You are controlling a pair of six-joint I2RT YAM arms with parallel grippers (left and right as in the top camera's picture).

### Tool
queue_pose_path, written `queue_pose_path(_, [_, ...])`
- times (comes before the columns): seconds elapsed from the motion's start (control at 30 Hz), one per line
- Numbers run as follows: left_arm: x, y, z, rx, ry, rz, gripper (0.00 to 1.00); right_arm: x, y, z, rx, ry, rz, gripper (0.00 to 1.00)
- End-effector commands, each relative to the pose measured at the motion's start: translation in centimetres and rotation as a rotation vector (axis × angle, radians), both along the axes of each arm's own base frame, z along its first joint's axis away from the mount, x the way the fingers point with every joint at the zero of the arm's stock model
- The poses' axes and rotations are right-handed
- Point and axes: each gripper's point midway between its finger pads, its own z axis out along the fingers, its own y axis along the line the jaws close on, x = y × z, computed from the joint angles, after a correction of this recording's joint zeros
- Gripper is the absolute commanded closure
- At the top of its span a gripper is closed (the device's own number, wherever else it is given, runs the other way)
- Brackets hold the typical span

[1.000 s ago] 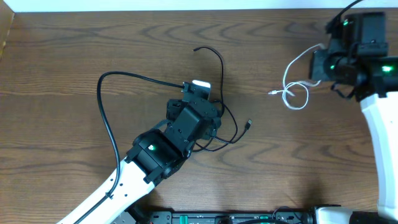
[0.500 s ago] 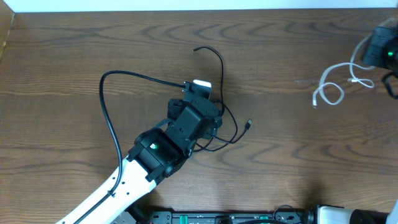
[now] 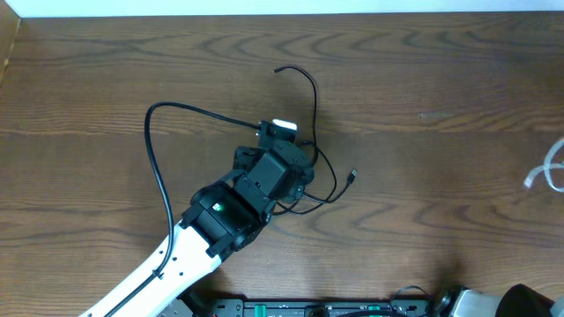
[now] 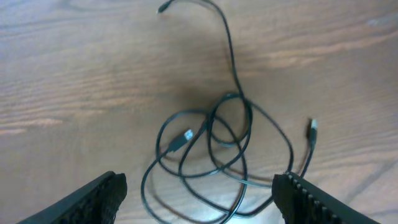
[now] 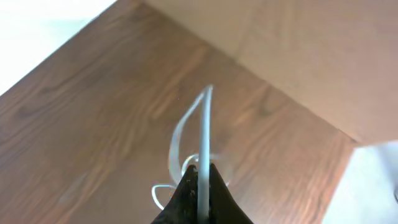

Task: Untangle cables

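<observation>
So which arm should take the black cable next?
Left, I'd say. The left claw, open, hangs over the black cable; the right claw is shut on the white cable, far off.

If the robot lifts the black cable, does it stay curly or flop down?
Probably floppy: the black cable lies in loose, overlapping loops flat on the table, so it would likely droop and swing. It looks thin and light, so a push may just slide one loop. The loops cross, so they might snag.
</observation>
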Motion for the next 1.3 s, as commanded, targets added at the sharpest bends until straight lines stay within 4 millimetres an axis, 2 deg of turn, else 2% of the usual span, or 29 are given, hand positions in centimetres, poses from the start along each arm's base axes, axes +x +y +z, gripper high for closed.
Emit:
queue_pose_path(0.0, [-0.3,0.7,-0.8,0.036,0.028,0.011,0.2,-1.2,-2.1,0.2,-0.023,-0.004,-0.12,0.99])
queue_pose_path(0.1, [-0.6,0.9,-1.0,0.03,0.044,0.026,0.2,-0.6,-2.9,-0.7,-0.022,0.03,-0.14,0.99])
queue_pose_path(0.2, [-0.6,0.9,-1.1,0.022,0.05,0.039,0.2,-0.9,-4.5,-1.5,-0.054,0.079,-0.222,0.99])
queue_pose_path(0.43, [-0.6,0.9,-1.0,0.001,0.049,0.059,0.2,-1.4,-8.4,-5.4,0.008,0.167,-0.332,0.99])
queue_pose_path(0.6, [-0.4,0.8,-0.9,-0.033,0.049,0.089,0.2,-3.3,-11.4,-8.6,0.111,0.204,-0.413,0.99])
queue_pose_path(0.73, [-0.4,0.8,-0.9,-0.04,0.051,0.098,0.2,-6.6,-14.2,-12.4,0.239,0.227,-0.525,0.99])
queue_pose_path(0.87, [-0.4,0.7,-0.9,-0.042,0.049,0.098,0.2,-9.6,-16.2,-14.8,0.309,0.203,-0.609,0.99])
queue_pose_path(1.03, [0.0,0.3,-0.4,-0.067,0.026,0.096,0.2,-12.1,-17.2,-18.3,0.357,0.222,-0.672,0.99])
queue_pose_path(1.1, [0.3,0.0,-0.1,-0.081,0.011,0.094,0.2,-12.0,-17.1,-20.6,0.382,0.232,-0.661,0.99])
queue_pose_path(1.27, [0.4,-0.1,0.1,-0.068,0.001,0.073,0.2,-11.8,-17.0,-25.1,0.398,0.257,-0.63,0.99])
